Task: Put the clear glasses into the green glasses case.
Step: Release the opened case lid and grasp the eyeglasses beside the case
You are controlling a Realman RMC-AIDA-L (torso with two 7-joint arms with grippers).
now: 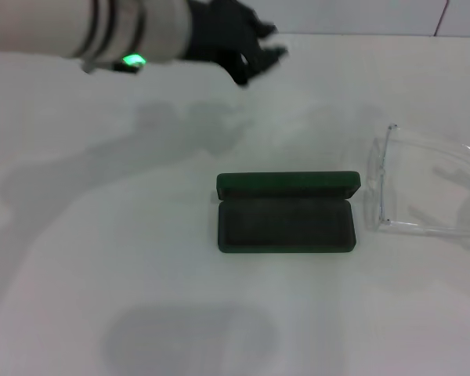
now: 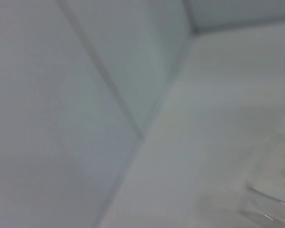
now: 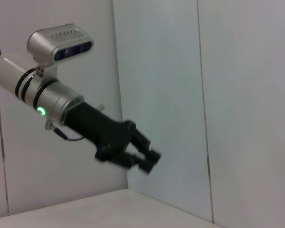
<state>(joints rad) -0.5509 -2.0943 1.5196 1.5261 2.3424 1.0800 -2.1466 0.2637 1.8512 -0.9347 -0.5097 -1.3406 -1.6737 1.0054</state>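
The green glasses case (image 1: 286,213) lies open in the middle of the white table, lid standing up at its far side and dark lining showing, with nothing inside. The clear glasses (image 1: 427,188) rest on the table just right of the case, apart from it. A faint edge of the clear glasses (image 2: 268,211) also shows in the left wrist view. My left gripper (image 1: 266,56) hangs in the air above the far part of the table, behind and to the left of the case. The left gripper (image 3: 149,161) is open and holds nothing. My right gripper is out of view.
The white table (image 1: 102,258) is bordered by pale walls at the back. The left arm's shadow falls on the table left of and behind the case.
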